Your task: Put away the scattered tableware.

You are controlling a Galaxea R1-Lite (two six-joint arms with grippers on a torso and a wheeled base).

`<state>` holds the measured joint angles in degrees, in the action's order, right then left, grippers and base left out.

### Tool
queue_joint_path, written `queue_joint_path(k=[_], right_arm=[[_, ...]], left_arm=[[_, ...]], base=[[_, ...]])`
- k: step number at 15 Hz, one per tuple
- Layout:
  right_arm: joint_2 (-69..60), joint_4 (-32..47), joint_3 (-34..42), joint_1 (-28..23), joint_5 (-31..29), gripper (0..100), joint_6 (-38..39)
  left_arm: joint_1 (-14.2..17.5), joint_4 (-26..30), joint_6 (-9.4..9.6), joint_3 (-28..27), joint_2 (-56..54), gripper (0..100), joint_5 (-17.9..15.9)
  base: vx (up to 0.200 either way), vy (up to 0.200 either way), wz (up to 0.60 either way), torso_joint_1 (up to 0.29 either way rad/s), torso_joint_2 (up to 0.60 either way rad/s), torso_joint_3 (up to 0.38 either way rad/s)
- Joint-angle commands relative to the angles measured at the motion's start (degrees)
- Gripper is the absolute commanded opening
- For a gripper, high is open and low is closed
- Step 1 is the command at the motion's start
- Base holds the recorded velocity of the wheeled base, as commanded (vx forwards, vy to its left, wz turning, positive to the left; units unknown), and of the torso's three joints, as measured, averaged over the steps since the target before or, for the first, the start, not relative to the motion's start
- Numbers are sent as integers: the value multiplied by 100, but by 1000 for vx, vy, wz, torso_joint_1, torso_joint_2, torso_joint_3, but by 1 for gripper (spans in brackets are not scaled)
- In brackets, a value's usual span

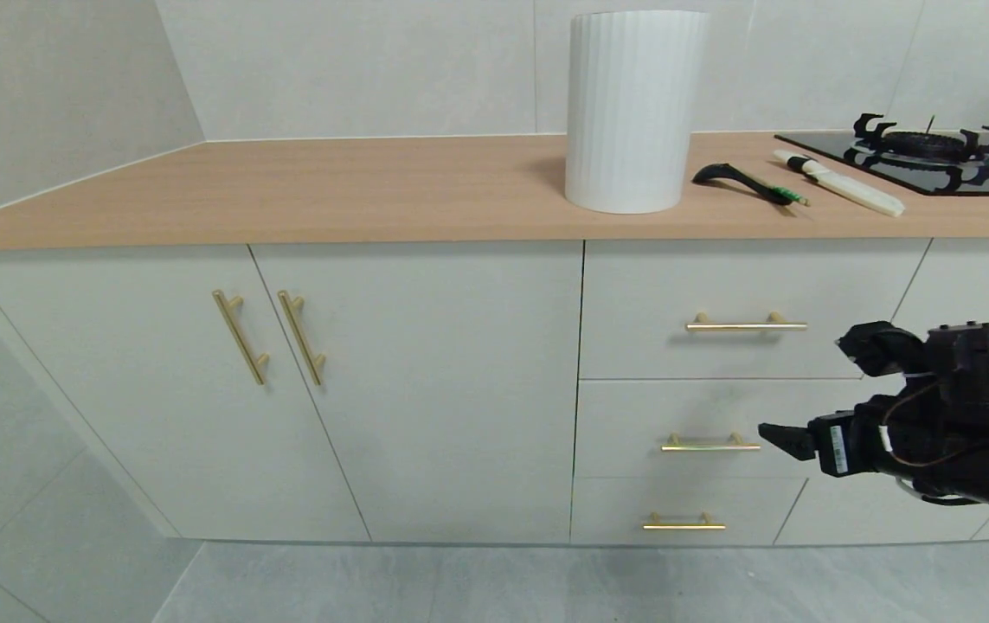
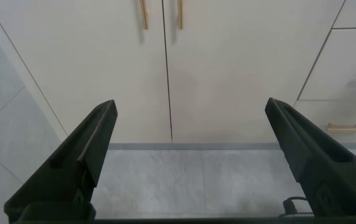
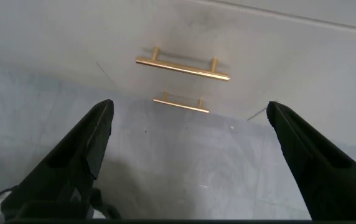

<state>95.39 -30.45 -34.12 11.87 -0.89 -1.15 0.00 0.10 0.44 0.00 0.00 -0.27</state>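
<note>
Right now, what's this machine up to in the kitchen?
Nothing is being handled yet. The robot's right gripper hangs open before the pale drawers with brass handles; the left gripper, also open, faces the cupboard doors. A black utensil and a long white utensil lie on the wooden countertop beside a tall white ribbed container.

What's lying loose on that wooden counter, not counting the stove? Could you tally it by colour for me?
White: 2, the ribbed cylindrical container and the long white utensil
Black: 1, the black utensil with a green-tipped handle
Total: 3
</note>
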Motion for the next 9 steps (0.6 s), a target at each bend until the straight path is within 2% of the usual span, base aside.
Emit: queue_joint_path(k=[1,4,7,9], right_arm=[[1113,-374,-174,17,-8,100,18],[1755,-1182,-130,8,-78,100,71],[2616,-2088,-341,-18,-438,100,730],[3029,-2369,-411,-18,-500,100,739]], left_arm=[[0,-10,0,0,0,100,0],[0,-1,-9,0,0,100,0],[0,-1,-9,0,0,100,0],[0,-1,-9,0,0,100,0]], base=[[0,0,0,0,0,0],[0,0,0,0,0,0],[0,0,0,0,0,0],[0,0,0,0,0,0]])
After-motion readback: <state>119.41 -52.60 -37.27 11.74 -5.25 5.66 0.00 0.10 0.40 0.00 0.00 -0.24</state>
